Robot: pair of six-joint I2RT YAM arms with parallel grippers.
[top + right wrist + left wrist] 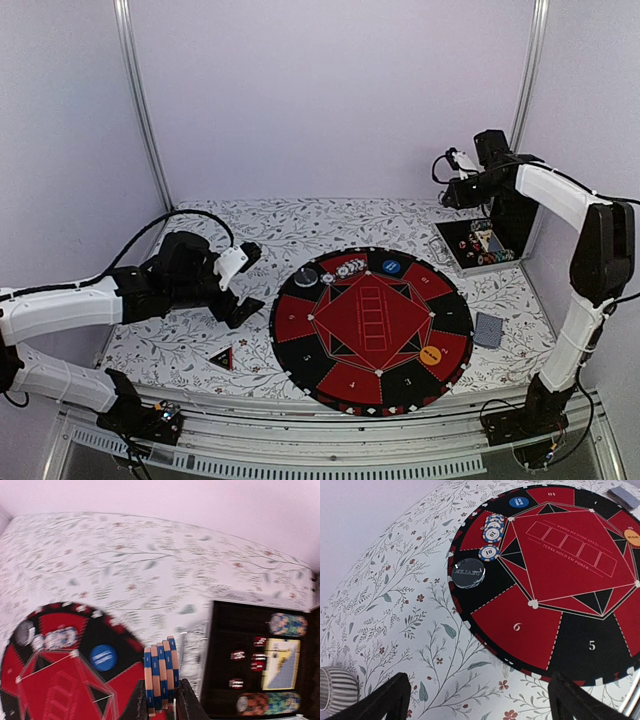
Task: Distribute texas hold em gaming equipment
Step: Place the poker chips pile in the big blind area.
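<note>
At the far left, the left gripper [482, 702] is held well above the flowered tablecloth [190, 345] with its jaws spread wide; nothing is held between them. Near it, a black-red triangle [221, 358] lies on the cloth, apart from the left edge of the round mat [350, 385].

On the far-left part of the mat a dark round disc [468, 572] is set, and just beyond it a short row of poker chips [492, 530] is laid in one red segment. A blue disc [391, 267] lies in a far segment, and an orange disc [431, 354] in a near-right one. The remaining numbered segments are seen bare, and no dealt cards are visible.

To the right of the mat a grey-blue card deck [488, 329] rests on the cloth. At the far right stands a black case [225, 645], in which more chips and a card pack are seen. Above its left edge the right gripper [161, 705] is closed narrowly on a stack of blue-and-tan chips [160, 672], held on edge.

The work is judged to be at an early stage: one place has been supplied with chips, while the other places and the cards are left to be served.
</note>
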